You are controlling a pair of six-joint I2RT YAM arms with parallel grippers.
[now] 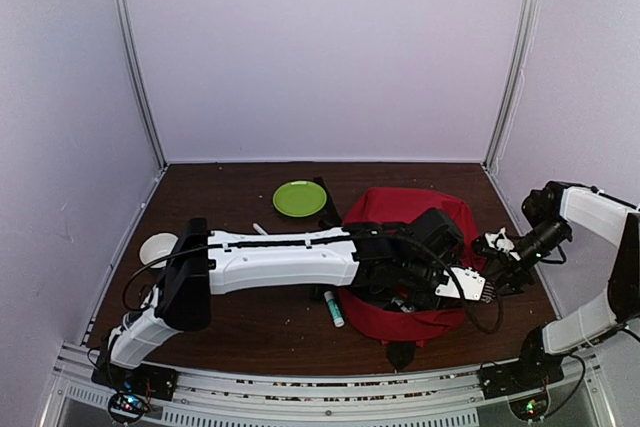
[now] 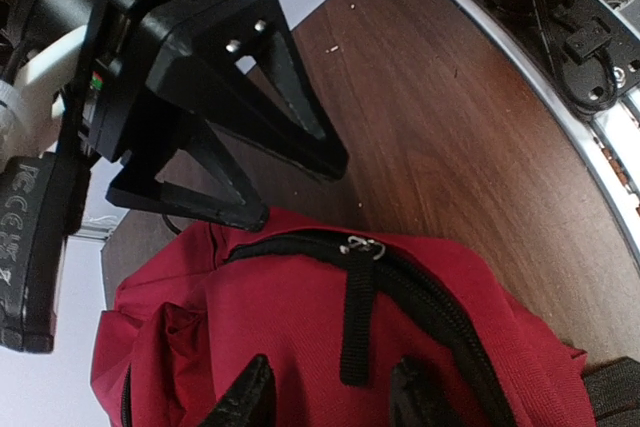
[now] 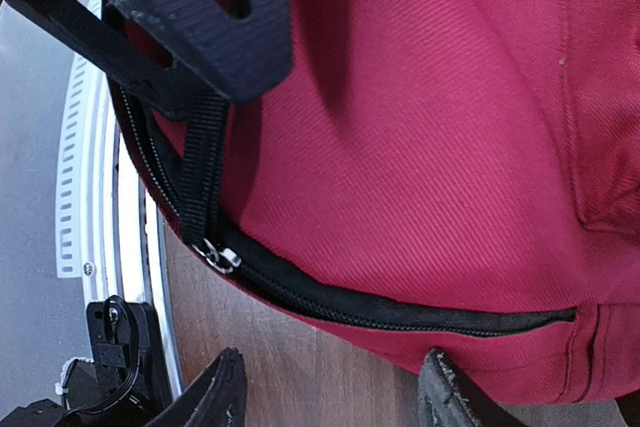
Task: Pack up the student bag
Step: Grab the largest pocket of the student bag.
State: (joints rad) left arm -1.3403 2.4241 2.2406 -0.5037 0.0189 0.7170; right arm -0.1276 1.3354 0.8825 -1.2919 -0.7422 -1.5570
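The bag (image 1: pixel 405 209) lies on the table (image 1: pixel 225 192) at about 4 o'clock from the table's middle, close to the near edge. In the top view its long axis runs roughly 12 to 6. The zip (image 3: pixel 400 319) is drawn shut as far as either wrist view follows it. Its metal pull (image 2: pixel 362 245) sits at the head of a black strap (image 2: pixel 355 317).

The next move seems to turn on that pull. The left claw (image 2: pixel 335 372) hangs right over the bag, partly open and gripping nothing. Its fingers stand either side of the strap's loose end without pinching it, and the pull lies at 12 o'clock from the gap, just beyond the tips. The right claw (image 3: pixel 335 367) is spread wider and is also empty, low beside the bag over bare wood. From it the pull lies at about 10 o'clock, somewhat farther off, and the zip runs away toward 3 o'clock.

The left claw is therefore the nearer. Nothing can go in until the bag is opened, so I judge the likely step is for the left claw to close on the strap or pull while the right steadies the cloth. Soft fabric may bunch and drag along with the pull.

Farther out, a white stick (image 1: pixel 333 308) with a green end lies just beside the bag at its 9 o'clock edge. A green plate (image 1: pixel 299 198) sits at 11 o'clock, and a white dish (image 1: pixel 158 247) is well apart at 9.
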